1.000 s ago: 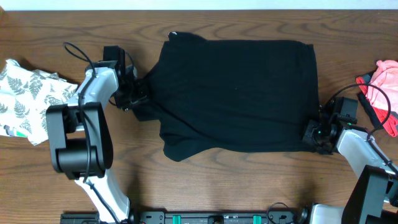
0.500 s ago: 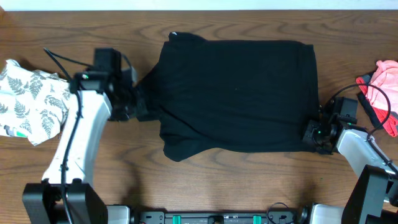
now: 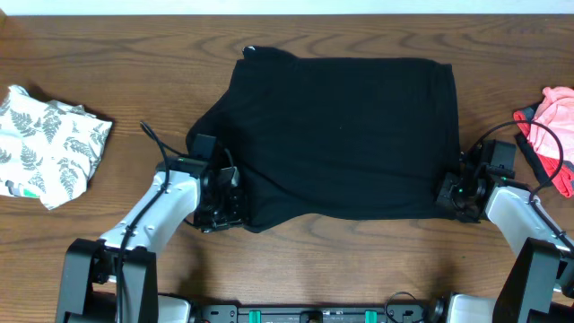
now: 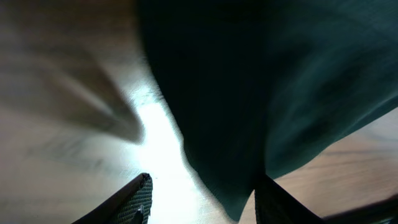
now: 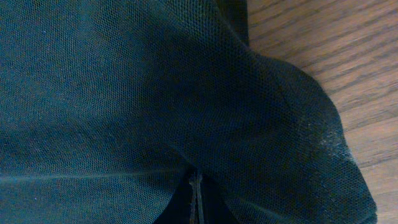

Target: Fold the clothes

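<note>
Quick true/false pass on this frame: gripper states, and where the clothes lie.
1. The right gripper is shut on a corner of the black garment. True.
2. The left gripper is clamped fully shut. False: in the left wrist view its fingers stand apart, with the garment's edge hanging between them.
3. The fern-print cloth lies on top of the black garment. False: it lies apart, at the left end of the table.
4. The pink garment lies at the table's right edge, apart from the black garment. True.
</note>
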Tool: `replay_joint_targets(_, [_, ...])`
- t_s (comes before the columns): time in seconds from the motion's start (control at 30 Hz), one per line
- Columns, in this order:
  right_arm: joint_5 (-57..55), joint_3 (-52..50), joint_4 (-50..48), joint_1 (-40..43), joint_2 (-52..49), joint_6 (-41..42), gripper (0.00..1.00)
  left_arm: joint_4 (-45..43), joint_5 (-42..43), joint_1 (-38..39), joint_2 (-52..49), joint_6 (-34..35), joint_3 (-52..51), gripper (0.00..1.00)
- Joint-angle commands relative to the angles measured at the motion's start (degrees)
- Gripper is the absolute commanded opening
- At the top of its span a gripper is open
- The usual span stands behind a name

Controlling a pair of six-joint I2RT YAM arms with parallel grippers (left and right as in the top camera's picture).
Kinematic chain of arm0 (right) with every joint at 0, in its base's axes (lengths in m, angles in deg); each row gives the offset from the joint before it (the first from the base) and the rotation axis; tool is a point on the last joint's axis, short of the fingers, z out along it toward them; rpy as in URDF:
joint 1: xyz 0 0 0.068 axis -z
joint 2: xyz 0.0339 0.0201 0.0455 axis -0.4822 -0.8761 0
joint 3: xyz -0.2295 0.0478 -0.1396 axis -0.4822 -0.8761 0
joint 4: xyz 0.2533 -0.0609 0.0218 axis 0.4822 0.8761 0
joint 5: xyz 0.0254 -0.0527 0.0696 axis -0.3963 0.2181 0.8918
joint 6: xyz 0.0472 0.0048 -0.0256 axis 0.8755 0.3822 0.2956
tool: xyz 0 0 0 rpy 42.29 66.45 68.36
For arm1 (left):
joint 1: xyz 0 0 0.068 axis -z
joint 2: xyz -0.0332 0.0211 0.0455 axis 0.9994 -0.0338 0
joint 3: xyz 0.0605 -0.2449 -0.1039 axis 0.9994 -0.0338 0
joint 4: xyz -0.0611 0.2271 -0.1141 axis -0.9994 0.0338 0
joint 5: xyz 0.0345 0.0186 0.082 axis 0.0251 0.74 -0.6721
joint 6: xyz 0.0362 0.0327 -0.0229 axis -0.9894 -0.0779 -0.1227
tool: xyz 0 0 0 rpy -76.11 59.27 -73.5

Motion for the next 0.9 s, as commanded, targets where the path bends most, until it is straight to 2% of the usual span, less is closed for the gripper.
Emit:
replay_joint_targets(0.0, [-1.03, -4.79, 2.47, 0.07, -4.90, -0.50, 0.01, -3.17, 2.03, 1.20, 0.02, -0.57, -0.79, 0.54])
replay_joint_targets(0.23, [-1.03, -4.79, 2.69, 0.07, -4.90, -0.52, 0.01, -9.64, 1.84, 1.40, 0.02, -0.57, -0.83, 0.54])
replay_joint_targets(0.43, [-1.03, -4.79, 2.67, 0.07, -4.90, -0.52, 0.01, -6.84, 2.62, 1.73, 0.02, -0.11, -0.83, 0.54])
replay_joint_targets(0.57, [-1.03, -4.79, 2.64, 0.07, -4.90, -0.52, 0.01, -4.39, 12.15, 1.99, 0.04, -0.13, -0.83, 0.53])
replay_joint_targets(0.63, [-1.03, -4.79, 2.67, 0.07, -4.90, -0.52, 0.01, -4.20, 20.68, 1.99, 0.04, -0.85, -0.81, 0.51])
replay_joint_targets(0.7, [-1.03, -4.79, 2.67, 0.07, -4.90, -0.52, 0.01, -4.81, 27.36, 1.99, 0.31, -2.64, -0.79, 0.42])
replay_joint_targets(0.77, [-1.03, -4.79, 2.64, 0.07, -4.90, -0.52, 0.01, -5.53, 29.64, 1.99, 0.87, -3.17, -0.74, 0.22])
replay_joint_targets(0.83, [-1.05, -4.79, 2.64, 0.07, -4.90, -0.52, 0.01, -5.62, 28.92, 1.97, 1.44, -3.19, -0.74, 0.06])
replay_joint_targets(0.87, [-1.03, -4.79, 2.64, 0.07, -4.90, -0.52, 0.01, -5.55, 28.83, 1.97, 1.70, -3.19, -0.74, 0.06])
